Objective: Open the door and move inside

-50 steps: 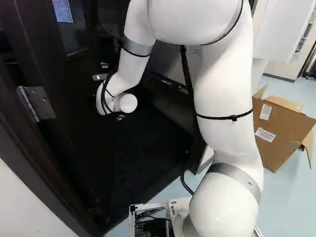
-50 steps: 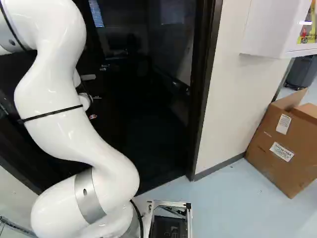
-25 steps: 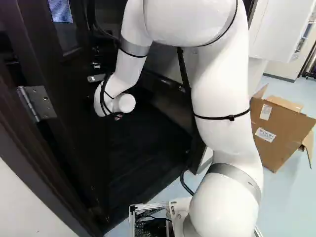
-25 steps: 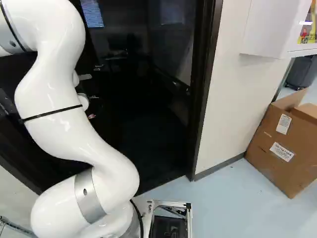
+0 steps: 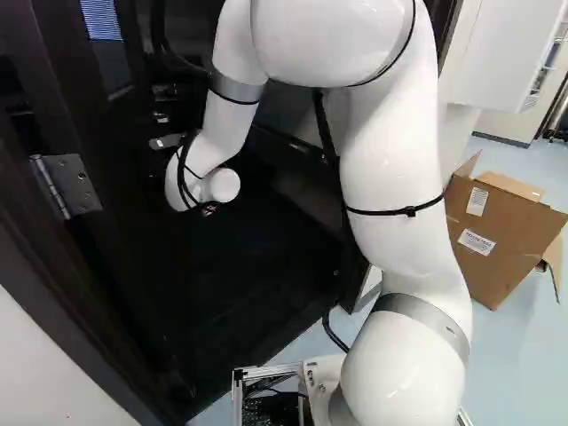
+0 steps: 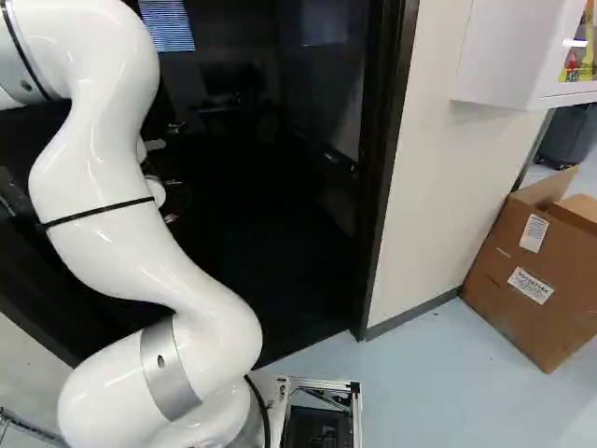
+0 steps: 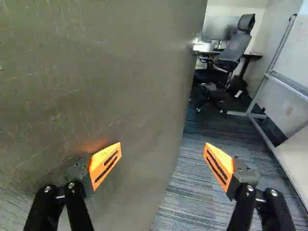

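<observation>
One door [image 7: 96, 86], partly open; its leaf leans into the room ahead, hung on the hinge [image 5: 75, 184] at the left of the left base view. Gripper [image 7: 162, 154] released: fingers wide apart, orange pads [image 7: 107, 163] with nothing grasped between them

Key relation: the leaf fills one side of the wrist view, ahead of and beside the gripper. Its free edge [image 7: 186, 96] runs upright, crossing the span between the fingers. One finger stands before the door's face, very near it, with an orange glow on the surface by the pad; contact cannot be told. The other finger faces the gap, with carpet [image 7: 192, 192] and a chair [image 7: 234, 48] beyond. A whiteboard [image 7: 298, 72] stands on the gap side

Handle [image 5: 166, 142] sits beside the wrist of the arm [image 5: 399, 169], in the left base view. The arm reaches through the doorway [image 6: 289, 233]; the far jamb [image 6: 387, 168] rises well apart from it. Box [image 5: 501, 231] rests outside, by the wall

Judgement: latch stage looks done; step in hand is widening the gap. The next move probably wants pressure on the face from the near finger's side, towards the hinge side, then a drive forward by the base. Grasping seems unneeded

Risks: finger slides off the free edge; door swings back if sprung; base clips the jamb
</observation>
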